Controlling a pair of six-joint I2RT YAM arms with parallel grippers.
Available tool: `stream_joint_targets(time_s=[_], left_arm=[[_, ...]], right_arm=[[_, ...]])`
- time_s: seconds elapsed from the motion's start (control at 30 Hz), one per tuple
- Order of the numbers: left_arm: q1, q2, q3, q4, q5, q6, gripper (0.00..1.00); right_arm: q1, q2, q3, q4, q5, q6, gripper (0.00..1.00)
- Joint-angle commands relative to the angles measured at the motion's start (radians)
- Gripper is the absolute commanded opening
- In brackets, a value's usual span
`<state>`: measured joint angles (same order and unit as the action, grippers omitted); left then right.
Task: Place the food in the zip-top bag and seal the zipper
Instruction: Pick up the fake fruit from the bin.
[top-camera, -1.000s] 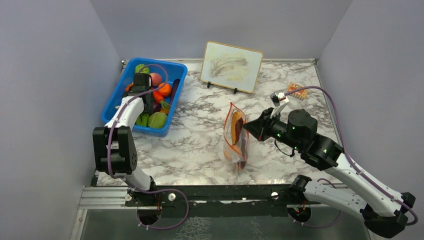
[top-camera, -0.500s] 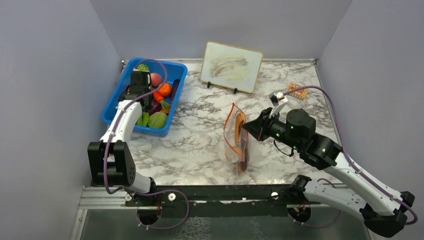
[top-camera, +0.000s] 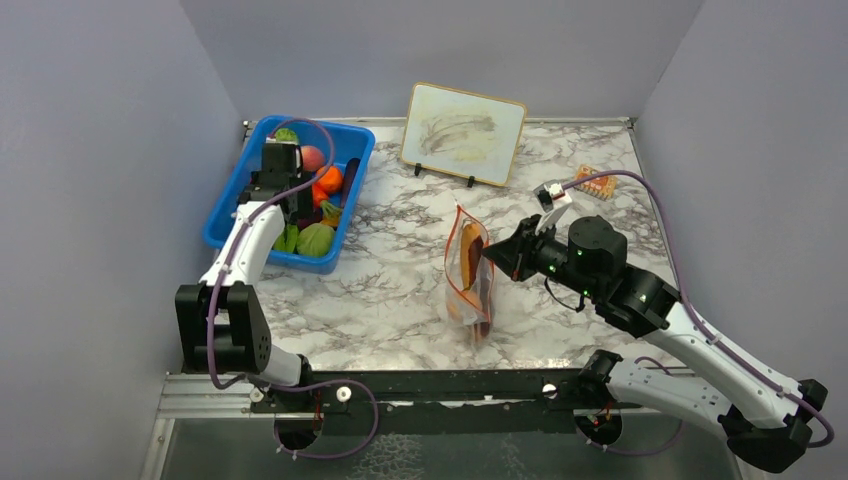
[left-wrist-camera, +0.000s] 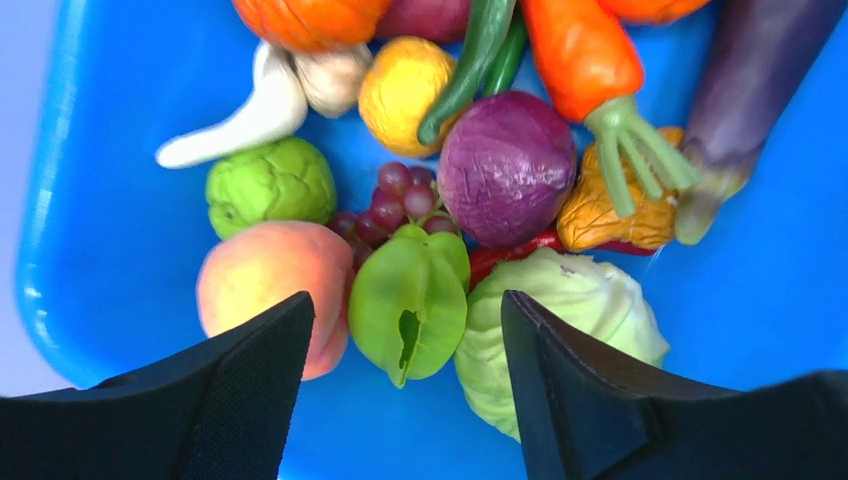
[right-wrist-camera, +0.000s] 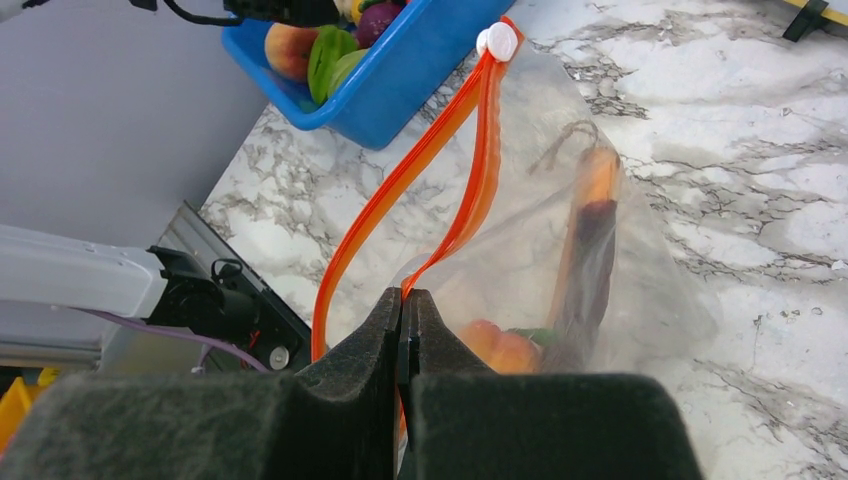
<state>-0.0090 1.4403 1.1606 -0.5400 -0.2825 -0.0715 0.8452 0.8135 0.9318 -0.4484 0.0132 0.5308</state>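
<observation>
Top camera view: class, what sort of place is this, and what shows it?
Probably a robotics lab test cell: a left arm and right arm bolted to a marble-patterned table, plain grey walls boxing it in, toy food in a blue bin.

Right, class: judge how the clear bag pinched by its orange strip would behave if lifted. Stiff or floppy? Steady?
Probably floppy: the bag is thin, wrinkled film, and its strip bows open above the right gripper. Likely bottom-heavy, since the food sits low inside. It may swing or sag from that one pinch.
</observation>
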Motion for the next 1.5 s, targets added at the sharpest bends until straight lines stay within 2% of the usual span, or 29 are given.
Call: stream_joint_targets(time_s=[0.0,0.1,0.23,0.43,0.63,0.8,1.47], left_arm=[[-0.003,0.052,-0.043,-0.005,-0.035,0.009,0.76],[-0.004,0.098,-0.049,-0.011,-0.048,0.022,0.8],[0.003,0.143,-0.045,-0.022,-0.066,0.024,0.8],[0.013,0.199,-0.04,-0.025,-0.031,0.037,0.66],[0.013,0.186,-0.033,-0.028,-0.016,0.033,0.54],[0.007,0.15,-0.023,-0.032,0.016,0.02,0.36],[-0.011,-0.01,0.034,-0.022,-0.06,0.007,0.2]], right_arm=[[0.003,-0.007,0.029,0.054,-0.016,0.008,0.01],[0.003,0.0,0.041,0.049,-0.021,0.002,0.01],[0.003,0.007,0.072,0.031,-0.022,-0.019,0.01],[0.003,-0.018,0.069,0.032,-0.014,-0.022,0.01],[0.003,-0.039,0.054,0.036,-0.01,-0.014,0.01],[0.003,-0.038,0.059,0.032,-0.01,-0.014,0.01],[0.003,-0.025,0.048,0.047,-0.011,0.005,0.01]])
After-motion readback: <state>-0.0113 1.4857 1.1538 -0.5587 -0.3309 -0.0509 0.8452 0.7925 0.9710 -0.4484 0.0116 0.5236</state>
